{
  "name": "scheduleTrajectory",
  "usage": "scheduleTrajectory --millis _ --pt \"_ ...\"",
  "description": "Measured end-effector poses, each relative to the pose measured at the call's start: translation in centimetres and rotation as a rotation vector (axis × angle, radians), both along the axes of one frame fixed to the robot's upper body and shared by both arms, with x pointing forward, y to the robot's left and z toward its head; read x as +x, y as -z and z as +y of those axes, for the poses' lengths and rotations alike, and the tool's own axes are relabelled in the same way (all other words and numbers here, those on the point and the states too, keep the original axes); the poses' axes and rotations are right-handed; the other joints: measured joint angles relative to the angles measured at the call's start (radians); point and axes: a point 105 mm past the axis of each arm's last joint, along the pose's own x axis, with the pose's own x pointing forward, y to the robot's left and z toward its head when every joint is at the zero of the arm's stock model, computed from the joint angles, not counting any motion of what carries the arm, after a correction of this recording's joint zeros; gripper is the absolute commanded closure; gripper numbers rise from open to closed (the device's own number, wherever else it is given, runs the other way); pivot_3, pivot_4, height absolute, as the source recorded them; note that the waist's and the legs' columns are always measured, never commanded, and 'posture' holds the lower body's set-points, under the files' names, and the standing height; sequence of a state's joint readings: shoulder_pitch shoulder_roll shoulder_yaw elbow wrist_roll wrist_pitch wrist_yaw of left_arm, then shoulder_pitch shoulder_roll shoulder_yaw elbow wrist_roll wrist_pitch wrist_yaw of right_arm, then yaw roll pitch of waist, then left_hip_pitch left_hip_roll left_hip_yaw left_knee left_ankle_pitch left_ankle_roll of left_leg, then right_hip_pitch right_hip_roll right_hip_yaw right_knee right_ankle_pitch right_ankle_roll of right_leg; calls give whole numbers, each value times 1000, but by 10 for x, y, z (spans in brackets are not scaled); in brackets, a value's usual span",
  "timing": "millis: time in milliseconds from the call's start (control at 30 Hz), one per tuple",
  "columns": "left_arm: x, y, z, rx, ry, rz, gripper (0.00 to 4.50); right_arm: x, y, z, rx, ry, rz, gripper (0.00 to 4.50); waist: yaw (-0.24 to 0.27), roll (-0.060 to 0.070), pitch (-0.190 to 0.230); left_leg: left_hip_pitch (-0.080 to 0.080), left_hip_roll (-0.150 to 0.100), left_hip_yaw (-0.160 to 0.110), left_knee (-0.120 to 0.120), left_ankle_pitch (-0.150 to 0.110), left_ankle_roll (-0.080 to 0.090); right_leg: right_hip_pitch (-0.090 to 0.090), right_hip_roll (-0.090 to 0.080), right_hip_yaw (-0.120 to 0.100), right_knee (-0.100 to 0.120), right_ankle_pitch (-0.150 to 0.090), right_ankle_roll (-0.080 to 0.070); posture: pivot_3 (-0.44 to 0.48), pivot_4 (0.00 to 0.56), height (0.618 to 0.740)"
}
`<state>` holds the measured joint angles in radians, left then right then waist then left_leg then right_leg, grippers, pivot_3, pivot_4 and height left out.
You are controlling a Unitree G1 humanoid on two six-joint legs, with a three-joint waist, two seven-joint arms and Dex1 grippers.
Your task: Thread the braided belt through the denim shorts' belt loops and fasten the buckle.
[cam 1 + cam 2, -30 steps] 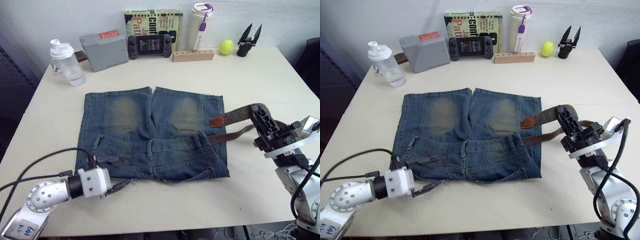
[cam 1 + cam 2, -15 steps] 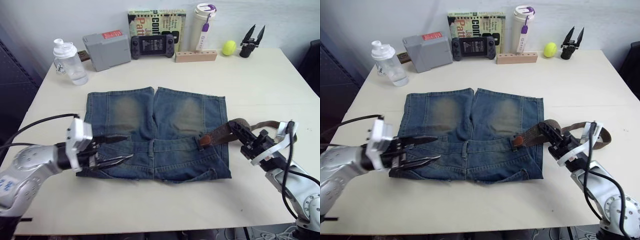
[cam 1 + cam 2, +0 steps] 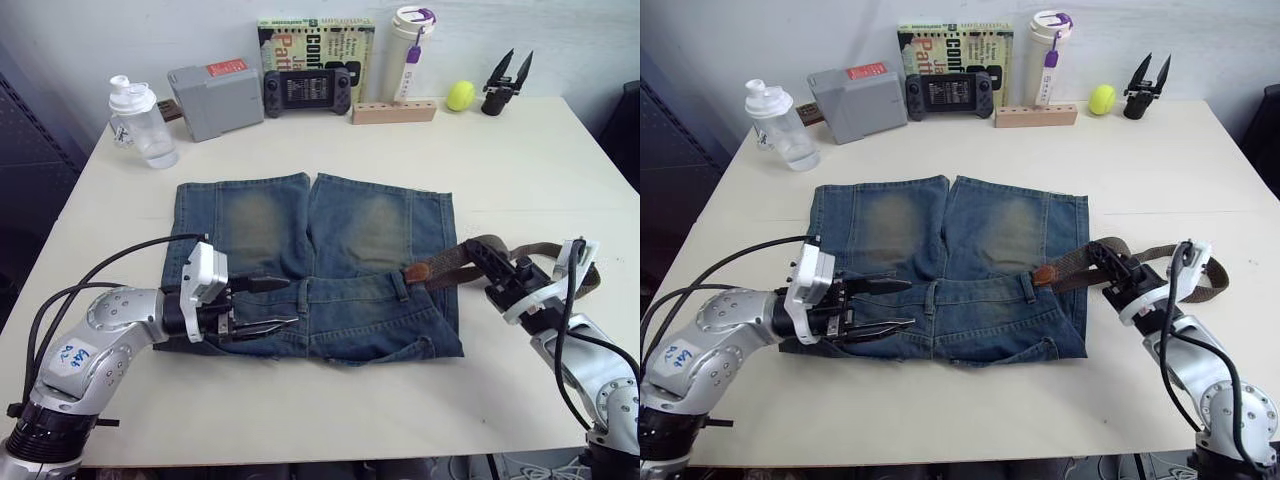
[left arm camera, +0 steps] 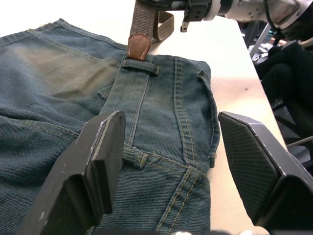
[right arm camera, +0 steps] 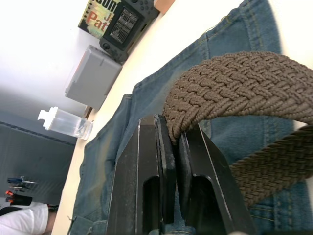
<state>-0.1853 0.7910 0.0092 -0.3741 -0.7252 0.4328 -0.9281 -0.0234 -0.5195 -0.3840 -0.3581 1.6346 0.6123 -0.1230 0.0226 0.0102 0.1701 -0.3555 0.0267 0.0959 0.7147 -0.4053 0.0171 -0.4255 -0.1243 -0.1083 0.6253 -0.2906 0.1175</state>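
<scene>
The denim shorts (image 3: 310,250) lie flat mid-table, waistband toward me. The braided belt (image 3: 450,262) runs from its leather tip (image 3: 415,271) across the shorts' right edge and loops back on the table (image 3: 1210,285). My right gripper (image 3: 482,257) is shut on the belt just right of the shorts; the right wrist view shows the braid pinched between its fingers (image 5: 156,161). The tip's end meets a belt loop (image 4: 140,66); I cannot tell if it is under it. My left gripper (image 3: 275,303) is open over the waistband's left half. The buckle is hidden.
Along the far edge stand a clear bottle (image 3: 140,125), a grey box (image 3: 212,97), a game controller (image 3: 305,90), a book (image 3: 315,38), a white tumbler (image 3: 408,45), a wooden block (image 3: 393,110), a yellow ball (image 3: 461,95) and a black spare gripper (image 3: 505,80).
My left gripper rose from the shorts' near edge to above the waistband, staying open. My right gripper dropped and moved left with the belt, bringing the tip to the loop.
</scene>
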Motion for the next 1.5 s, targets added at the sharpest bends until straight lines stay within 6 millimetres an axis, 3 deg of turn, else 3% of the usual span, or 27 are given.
scheduleTrajectory --millis 300,567,933,1033,1167,1367,1433,1500 --pt "3 -2 -5 -17 -1 -16 1162 -2 3 13 -168 -12 -6 4500 0 0 0 0 0 -1 0 0 0 0 0 0 0 0 0 0 150 731" --pt "6 -5 -7 -27 -9 -14 1162 -5 -10 31 -428 -67 -75 4500 0 0 0 0 0 -2 0 0 0 0 0 0 0 0 0 0 150 731" --pt "10 -8 -8 -13 -13 -36 1162 -5 7 40 -447 -87 -22 4500 0 0 0 0 0 -2 0 0 0 0 0 -1 0 0 0 0 150 731" --pt "18 -10 -8 14 -10 -70 1162 -4 30 40 -398 -77 69 4500 -1 0 0 0 0 0 0 0 0 0 0 -1 0 0 0 0 150 731" --pt "31 -11 -23 54 35 -143 1162 0 54 57 -344 -114 157 4500 -2 0 0 0 0 3 0 0 0 0 1 -1 0 0 0 0 150 731" --pt "39 -9 -37 92 79 -219 1162 1 54 64 -340 -131 156 4500 -2 0 0 0 0 3 0 0 0 0 1 -1 0 0 0 0 150 731" --pt "42 -4 -62 117 152 -288 1162 1 56 80 -310 -167 160 4500 -2 0 0 -1 1 3 0 0 -1 0 2 -1 0 0 0 0 150 731" --pt "45 4 -75 185 202 -383 1162 2 59 83 -288 -170 180 4500 -2 0 0 -1 0 3 0 0 -1 0 2 -1 0 0 0 0 150 731"
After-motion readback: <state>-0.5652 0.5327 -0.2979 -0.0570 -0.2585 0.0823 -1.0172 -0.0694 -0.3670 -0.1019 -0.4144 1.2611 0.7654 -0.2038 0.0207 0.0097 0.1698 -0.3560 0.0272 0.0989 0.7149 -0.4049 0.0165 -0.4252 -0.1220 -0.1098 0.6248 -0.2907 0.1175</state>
